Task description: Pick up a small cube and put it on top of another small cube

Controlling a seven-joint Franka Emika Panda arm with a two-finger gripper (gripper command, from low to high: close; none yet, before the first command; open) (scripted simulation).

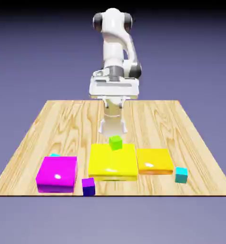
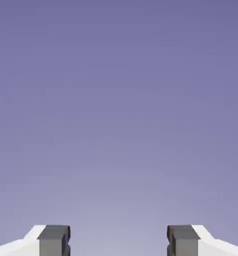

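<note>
1. Closest to the camera, the small dark purple-blue cube [image 1: 88, 187] sits at the near edge of the table [image 1: 62, 126]. It is upright, just beside the large magenta block [image 1: 57, 174], on that block's side toward the exterior view's right.
2. The magenta block lies flat near the table's near edge, toward the exterior view's left, with a bright glint on it.
3. Well over to the exterior view's right, a small cyan cube [image 1: 181, 175] stands on the table, near the orange block [image 1: 154, 161].
4. The large yellow block [image 1: 113, 164] lies flat near the middle, with the orange block just beside it on the exterior view's right.
5. Behind the magenta block, a bit of another cyan piece [image 1: 54, 155] peeks out; the rest is hidden.
6. The small lime-green cube [image 1: 115, 143] shows over the far edge of the yellow block's top. It seems to rest there, though from this angle I can't be certain that it touches.
7. High above the table, the hand [image 2: 119, 240] is spread, its two fingers wide apart and nothing between them. In the hand view, only plain blue-violet backdrop [image 2: 119, 110] fills the space past the fingertips.
8. Farthest back, the white arm [image 1: 113, 47] rises above the table's far edge, its dark joints against the same backdrop.
</note>
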